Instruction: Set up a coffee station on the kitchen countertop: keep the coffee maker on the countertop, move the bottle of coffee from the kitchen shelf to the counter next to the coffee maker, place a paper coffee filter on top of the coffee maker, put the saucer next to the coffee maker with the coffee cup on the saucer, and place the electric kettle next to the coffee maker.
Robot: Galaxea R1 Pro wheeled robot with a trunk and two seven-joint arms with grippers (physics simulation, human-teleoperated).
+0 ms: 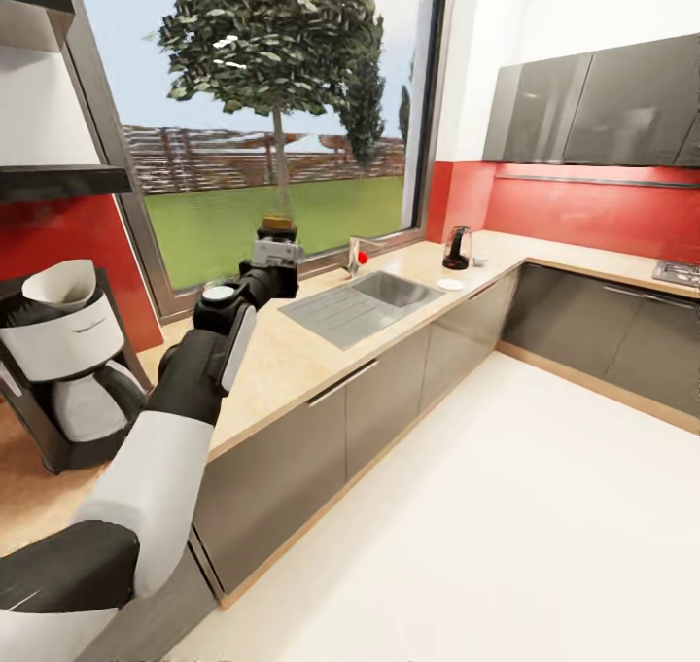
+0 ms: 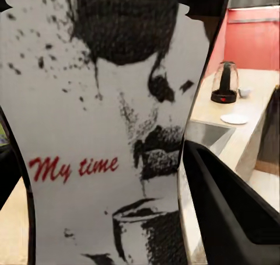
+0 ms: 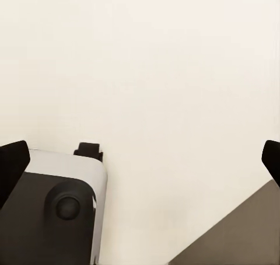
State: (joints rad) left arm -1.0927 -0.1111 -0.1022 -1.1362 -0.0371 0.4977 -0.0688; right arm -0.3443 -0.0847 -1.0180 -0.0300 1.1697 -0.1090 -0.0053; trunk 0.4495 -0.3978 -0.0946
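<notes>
My left gripper (image 1: pixel 273 259) is shut on the bottle of coffee (image 1: pixel 279 237), holding it up above the countertop (image 1: pixel 292 351) in front of the window. The bottle's white label (image 2: pixel 99 148) reads "My time", and a dark finger (image 2: pixel 233 212) runs along its side. The coffee maker (image 1: pixel 73 380) stands at the counter's left end with a white paper filter (image 1: pixel 61 288) on top. Far along the counter are the electric kettle (image 1: pixel 457 247), the saucer (image 1: pixel 450 284) and the small cup (image 1: pixel 479 261). My right gripper (image 3: pixel 140 163) hangs open over the floor.
A sink (image 1: pixel 384 293) with a faucet (image 1: pixel 353 254) is set into the counter between the coffee maker and the kettle. Dark shelves (image 1: pixel 58 181) hang above the coffee maker. A stove corner (image 1: pixel 679 273) lies at the far right. The white floor (image 1: pixel 506 506) is wide.
</notes>
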